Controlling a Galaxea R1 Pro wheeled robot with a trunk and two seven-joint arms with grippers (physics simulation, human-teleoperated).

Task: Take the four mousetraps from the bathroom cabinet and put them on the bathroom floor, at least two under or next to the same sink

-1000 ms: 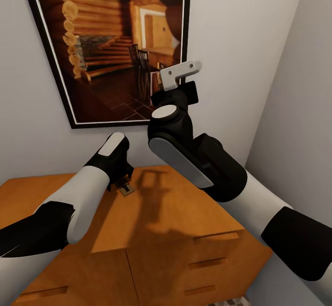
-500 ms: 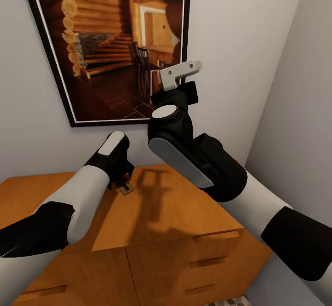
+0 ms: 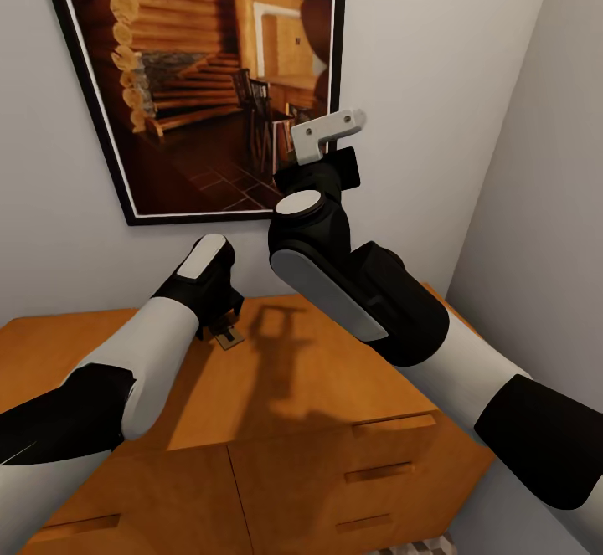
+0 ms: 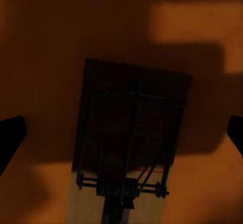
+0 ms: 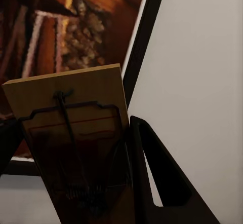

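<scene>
In a tight corner under a framed picture [image 3: 201,78], the spread left pincer [image 4: 121,133] straddles a mousetrap [image 4: 129,143] near the cabinet [image 3: 335,387] top's rear edge, needing closure, while the raised right pincer [image 5: 76,183] pinches a second mousetrap [image 5: 76,127].

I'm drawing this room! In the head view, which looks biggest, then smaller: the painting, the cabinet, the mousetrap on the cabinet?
1. Painting and cabinet: look alike in size, and both run out of view.
2. Mousetrap: smallest by far, partly hidden by the left arm.
</scene>
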